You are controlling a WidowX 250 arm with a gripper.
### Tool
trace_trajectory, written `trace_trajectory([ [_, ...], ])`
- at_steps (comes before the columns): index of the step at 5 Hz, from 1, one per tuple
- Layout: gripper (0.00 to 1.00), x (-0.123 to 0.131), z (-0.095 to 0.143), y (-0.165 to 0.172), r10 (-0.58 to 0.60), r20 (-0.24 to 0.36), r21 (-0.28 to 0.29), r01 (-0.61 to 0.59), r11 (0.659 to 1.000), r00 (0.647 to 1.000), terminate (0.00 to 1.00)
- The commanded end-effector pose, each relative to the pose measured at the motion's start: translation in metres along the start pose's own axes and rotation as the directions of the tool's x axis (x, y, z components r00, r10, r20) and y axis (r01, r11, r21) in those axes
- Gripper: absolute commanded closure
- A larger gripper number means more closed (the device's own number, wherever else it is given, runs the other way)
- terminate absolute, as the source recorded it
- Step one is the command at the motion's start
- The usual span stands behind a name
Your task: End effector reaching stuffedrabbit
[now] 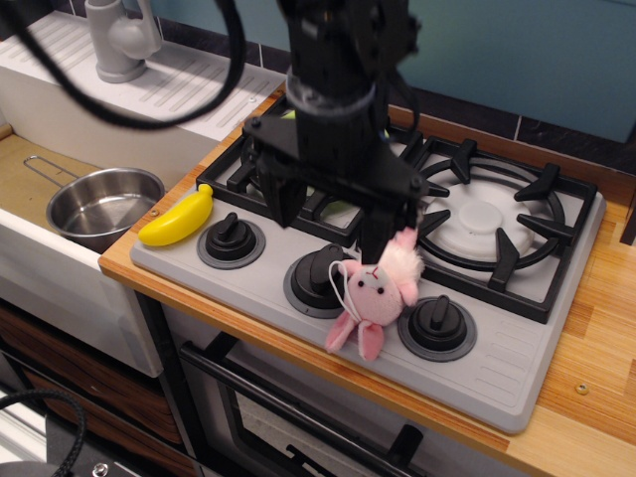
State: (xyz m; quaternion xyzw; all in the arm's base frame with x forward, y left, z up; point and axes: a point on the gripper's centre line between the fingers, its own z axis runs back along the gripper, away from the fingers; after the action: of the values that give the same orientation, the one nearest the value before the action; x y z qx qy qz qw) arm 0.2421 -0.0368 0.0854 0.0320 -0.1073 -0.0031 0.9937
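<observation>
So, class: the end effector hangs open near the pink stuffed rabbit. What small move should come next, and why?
Probably a short shift toward the front right, then down. The end effector is open, but only its right finger sits at the stuffed rabbit's ears; the left one hangs over the front edge of the left burner grate, so the rabbit is not yet centred between them.

even bright light, soft shadows, slight glare on pot (102, 206), pic sharp w/ little blur.

Yellow banana (177, 218) on stove (517, 373) (pot (102, 206) left).
</observation>
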Motion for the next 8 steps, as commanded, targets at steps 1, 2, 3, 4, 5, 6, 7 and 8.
trace_trajectory([
  [1,0.00,-0.006,-0.017,-0.005,-0.002,0.099,-0.016,0.004,1.000,0.995,0.00],
  [2,0.00,-0.021,-0.025,-0.003,-0.002,0.115,-0.015,0.004,1.000,0.993,0.00],
  [3,0.00,-0.028,-0.036,-0.005,0.002,0.132,-0.037,0.003,0.999,0.991,0.00],
  [4,0.00,-0.032,-0.047,-0.009,0.005,0.153,-0.047,0.002,0.999,0.988,0.00],
  [5,0.00,-0.027,-0.053,-0.019,0.018,0.167,-0.039,-0.011,0.999,0.986,0.00],
  [6,0.00,-0.015,-0.059,-0.025,0.021,0.161,-0.028,-0.016,0.999,0.987,0.00],
  [7,0.00,-0.012,-0.059,-0.029,0.011,0.154,-0.031,-0.007,0.999,0.988,0.00],
  [8,0.00,-0.008,-0.057,-0.033,0.005,0.153,-0.035,0.001,0.999,0.988,0.00],
])
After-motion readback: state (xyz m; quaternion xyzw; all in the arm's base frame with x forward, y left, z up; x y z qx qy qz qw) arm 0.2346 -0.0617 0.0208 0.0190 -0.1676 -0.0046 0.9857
